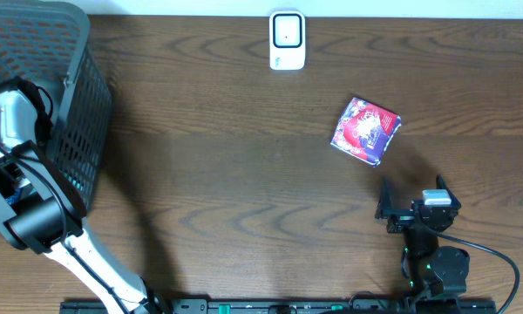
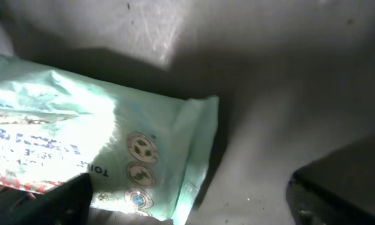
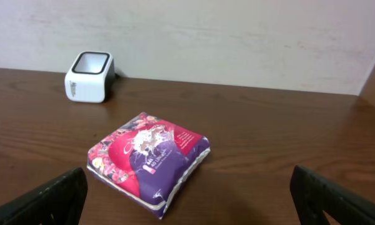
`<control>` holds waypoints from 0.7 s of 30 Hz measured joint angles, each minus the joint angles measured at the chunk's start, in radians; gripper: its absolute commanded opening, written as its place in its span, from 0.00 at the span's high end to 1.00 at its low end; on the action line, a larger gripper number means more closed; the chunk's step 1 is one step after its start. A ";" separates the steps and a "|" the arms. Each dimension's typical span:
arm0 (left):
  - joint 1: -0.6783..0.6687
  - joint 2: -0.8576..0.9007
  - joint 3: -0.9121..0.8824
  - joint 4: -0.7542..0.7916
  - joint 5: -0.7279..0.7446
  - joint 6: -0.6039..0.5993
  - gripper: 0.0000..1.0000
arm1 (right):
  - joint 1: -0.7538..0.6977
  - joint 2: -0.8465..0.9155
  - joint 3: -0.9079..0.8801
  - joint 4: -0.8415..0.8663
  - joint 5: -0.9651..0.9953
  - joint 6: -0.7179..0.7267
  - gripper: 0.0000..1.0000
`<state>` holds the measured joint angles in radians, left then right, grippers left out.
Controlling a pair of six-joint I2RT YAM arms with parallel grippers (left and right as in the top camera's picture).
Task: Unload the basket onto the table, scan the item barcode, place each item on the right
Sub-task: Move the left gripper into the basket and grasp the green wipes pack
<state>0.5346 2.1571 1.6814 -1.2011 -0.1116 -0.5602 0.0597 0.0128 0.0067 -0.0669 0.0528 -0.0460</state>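
Observation:
A red and purple packet (image 1: 366,131) lies flat on the wooden table, right of centre. In the right wrist view this packet (image 3: 149,159) sits just ahead of my right gripper (image 3: 190,209), which is open and empty and not touching it. The white barcode scanner (image 1: 287,40) stands at the table's far edge, and the right wrist view shows the scanner (image 3: 89,76) beyond the packet to the left. My left arm (image 1: 17,174) reaches into the dark mesh basket (image 1: 70,105). There my left gripper (image 2: 190,190) is open over a mint-green packet (image 2: 112,137) lying on the basket floor.
The basket fills the table's far-left corner, its grey floor (image 2: 287,94) bare to the right of the green packet. The right arm's gripper (image 1: 440,262) sits at the front edge, with a black cable curving off to its right.

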 measured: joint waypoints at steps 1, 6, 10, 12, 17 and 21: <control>-0.001 0.000 -0.002 -0.003 -0.003 0.000 0.15 | 0.000 0.000 0.000 0.000 0.000 0.000 0.01; -0.008 0.001 -0.012 -0.005 -0.049 0.010 0.26 | 0.000 0.000 0.000 0.000 0.000 0.000 0.01; -0.009 0.000 -0.026 0.006 -0.076 0.016 0.25 | 0.000 0.000 0.000 0.000 0.000 0.000 0.01; -0.010 -0.011 -0.044 0.025 -0.081 0.016 0.25 | 0.000 0.000 0.000 0.000 0.000 0.000 0.01; -0.014 -0.029 -0.081 0.056 -0.107 0.016 0.61 | 0.000 0.000 0.000 0.000 0.000 0.000 0.01; -0.013 -0.024 -0.095 0.050 -0.162 0.038 0.93 | 0.000 0.000 0.000 0.000 0.000 0.000 0.01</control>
<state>0.5213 2.1326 1.5860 -1.1511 -0.2733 -0.5224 0.0597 0.0128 0.0067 -0.0669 0.0528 -0.0460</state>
